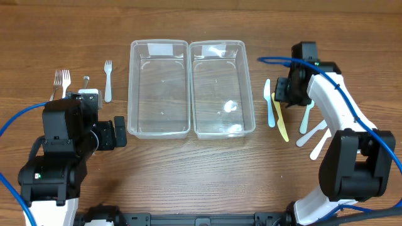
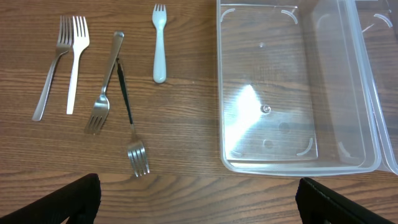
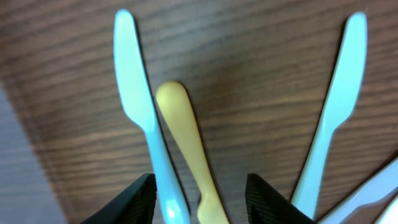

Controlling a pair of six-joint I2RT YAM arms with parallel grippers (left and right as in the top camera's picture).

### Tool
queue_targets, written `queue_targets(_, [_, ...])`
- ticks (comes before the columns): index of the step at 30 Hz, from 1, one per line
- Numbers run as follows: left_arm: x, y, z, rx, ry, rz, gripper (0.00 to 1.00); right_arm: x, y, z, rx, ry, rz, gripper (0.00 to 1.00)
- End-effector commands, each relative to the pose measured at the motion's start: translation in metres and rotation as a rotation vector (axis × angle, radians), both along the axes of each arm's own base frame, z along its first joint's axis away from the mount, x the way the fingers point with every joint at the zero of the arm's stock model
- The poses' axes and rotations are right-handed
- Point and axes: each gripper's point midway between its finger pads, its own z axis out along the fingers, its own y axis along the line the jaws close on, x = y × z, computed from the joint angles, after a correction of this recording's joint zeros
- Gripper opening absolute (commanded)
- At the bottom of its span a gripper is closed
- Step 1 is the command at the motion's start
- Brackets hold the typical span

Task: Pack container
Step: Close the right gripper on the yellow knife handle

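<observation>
Two clear plastic containers stand side by side mid-table, the left one [image 1: 131,88] and the right one [image 1: 250,88], both empty. My right gripper [image 1: 284,93] is open and low over a blue plastic knife [image 3: 140,106] and a yellow plastic knife [image 3: 183,137], which lie between its fingers [image 3: 199,199]. My left gripper [image 1: 117,133] is open and empty [image 2: 199,202], beside the left container's left side. Several forks lie left of it: a pale plastic fork [image 2: 160,43], a metal fork [image 2: 106,84] and a dark-handled fork [image 2: 130,118].
A metal fork [image 2: 53,68] and a white fork [image 2: 76,62] lie at the far left. A pale blue knife [image 3: 336,106] and white plastic utensils [image 1: 314,139] lie right of the yellow knife. Blue cables run beside both arms.
</observation>
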Motion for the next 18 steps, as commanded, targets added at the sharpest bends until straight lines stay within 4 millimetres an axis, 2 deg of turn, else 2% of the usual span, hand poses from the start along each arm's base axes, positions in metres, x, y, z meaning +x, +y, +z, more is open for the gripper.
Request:
queue_targets(1, [0.003,-0.003,0.011,-0.02,-0.032,0.0,1.0,0.003,-0.001,-0.015,-0.018,-0.04,0.072,0.54])
queue_targets(8, [0.002,-0.003,0.011,-0.019,-0.029,0.0,1.0,0.01,-0.002,-0.037,-0.031,-0.025,0.121,0.55])
queue_targets(18, [0.002,-0.003,0.011,-0.02,-0.028,0.001,1.0,0.007,-0.002,-0.067,-0.031,0.036,0.121,0.58])
